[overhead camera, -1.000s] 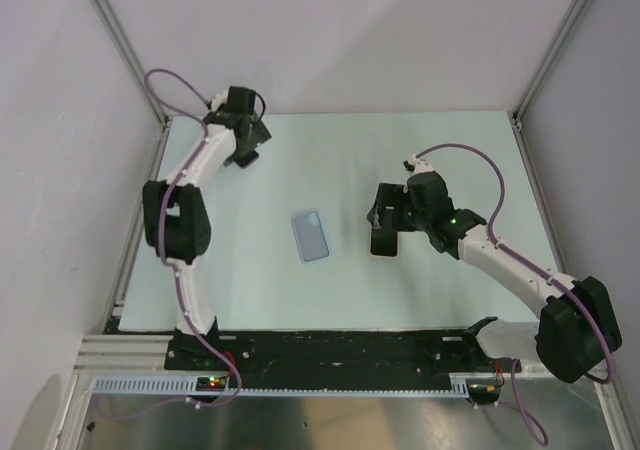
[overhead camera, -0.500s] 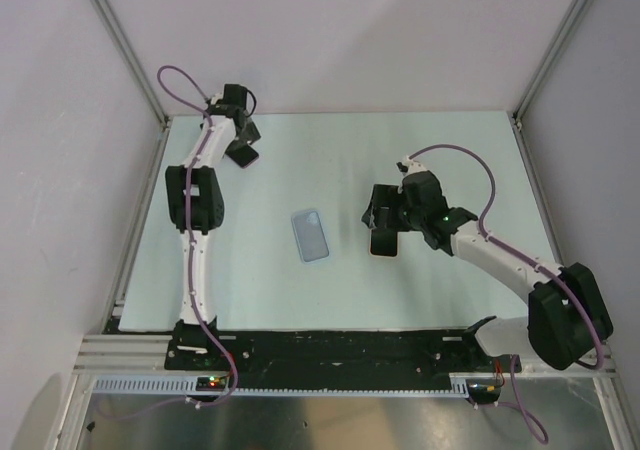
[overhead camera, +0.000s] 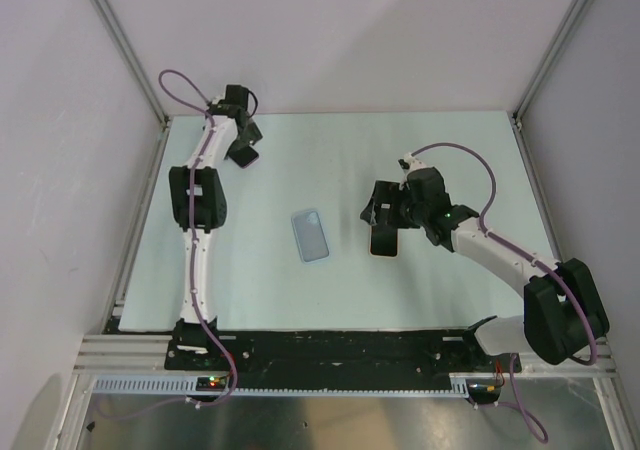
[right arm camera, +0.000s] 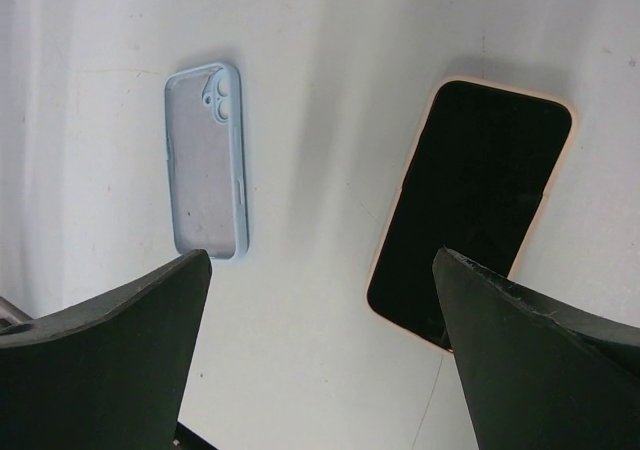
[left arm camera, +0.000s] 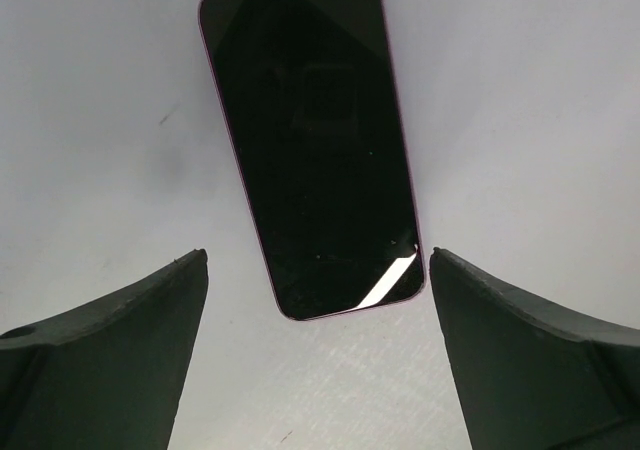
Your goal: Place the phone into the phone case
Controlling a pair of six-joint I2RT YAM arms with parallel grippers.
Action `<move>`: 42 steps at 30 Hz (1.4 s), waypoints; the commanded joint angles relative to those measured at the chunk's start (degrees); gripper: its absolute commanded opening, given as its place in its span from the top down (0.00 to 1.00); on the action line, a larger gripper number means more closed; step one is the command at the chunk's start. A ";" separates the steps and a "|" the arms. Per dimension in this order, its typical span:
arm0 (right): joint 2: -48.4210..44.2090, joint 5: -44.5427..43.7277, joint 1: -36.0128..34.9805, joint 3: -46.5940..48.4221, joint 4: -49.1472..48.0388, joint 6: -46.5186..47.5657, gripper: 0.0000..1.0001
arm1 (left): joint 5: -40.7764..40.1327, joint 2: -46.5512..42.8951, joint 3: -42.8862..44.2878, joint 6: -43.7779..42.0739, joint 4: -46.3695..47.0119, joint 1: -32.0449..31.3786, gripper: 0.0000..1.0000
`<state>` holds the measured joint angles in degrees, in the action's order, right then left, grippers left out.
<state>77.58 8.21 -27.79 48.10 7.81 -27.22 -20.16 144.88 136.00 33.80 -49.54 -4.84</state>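
Fingers (left arm camera: 130, 320) of left gripper (left arm camera: 318, 260) spread over pink-edged phone (left arm camera: 310, 140) at far-left corner of table (overhead camera: 460, 150), right gripper (right arm camera: 320, 260) spread above peach-edged phone (right arm camera: 470, 200), light blue phone case (right arm camera: 207, 160) flat just left of it

Phone case (overhead camera: 311, 235): on the worktop (overhead camera: 450, 150), middle.
Right phone (overhead camera: 383, 244): right of the case, apart – beneath the right end effector (right arm camera: 320, 262).
Far phone (left arm camera: 315, 140): back-left corner – beneath the left end effector (left arm camera: 318, 265).
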 commanded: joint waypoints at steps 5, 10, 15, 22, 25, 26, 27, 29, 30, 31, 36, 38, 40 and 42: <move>-0.77 4.59 0.28 -0.01 -2.12 -1.20 0.00 | 0.91 1.64 2.89 6.24 -2.66 0.05 0.08; -0.98 6.37 0.28 -0.06 -2.34 -1.65 0.01 | 1.59 1.83 2.80 8.89 -3.32 0.02 0.14; -1.39 7.10 0.31 -0.60 -2.34 -1.69 0.00 | 2.42 2.39 3.58 10.41 -3.53 0.09 0.16; -1.71 8.45 0.48 -0.85 -2.89 -1.85 0.01 | 2.50 3.11 4.56 11.53 -3.78 0.03 0.20; -1.59 9.32 0.50 -0.86 -3.18 -2.02 0.00 | 2.61 3.32 4.61 11.74 -3.97 0.09 0.25; -1.53 9.57 0.52 -0.84 -3.25 -2.12 0.01 | 2.68 3.31 4.62 11.78 -4.07 0.09 0.27; -1.50 9.86 0.53 -0.82 -3.38 -2.17 0.01 | 2.77 3.40 4.62 11.84 -4.16 0.05 0.28; -1.41 10.29 0.54 -0.81 -3.48 -2.32 0.01 | 2.76 3.53 4.62 11.93 -4.23 0.08 0.31; -1.39 10.44 0.59 -0.81 -3.54 -2.36 0.00 | 2.76 3.59 4.62 11.96 -4.24 0.09 0.32; -1.39 10.65 0.57 -0.81 -3.57 -2.38 0.01 | 2.80 3.62 4.58 12.02 -4.33 0.05 0.32; -1.18 10.81 0.89 -0.96 -3.74 -2.35 0.01 | 3.88 3.42 4.33 12.38 -4.30 -0.01 0.32; -0.87 10.92 1.14 -1.00 -4.16 -2.50 0.01 | 4.38 3.25 4.22 11.98 -4.26 0.03 0.33; -0.37 11.08 1.46 -0.86 -5.36 -2.84 0.01 | 4.79 2.89 4.37 10.98 -4.19 0.23 0.35; 0.54 11.25 1.83 -0.36 -6.67 -3.47 0.01 | 5.49 2.54 4.34 9.60 -4.23 0.59 0.37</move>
<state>77.56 18.52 -26.76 47.22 5.26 -29.21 -16.64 148.16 138.12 44.75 -53.54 -4.82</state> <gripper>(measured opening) 0.993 0.644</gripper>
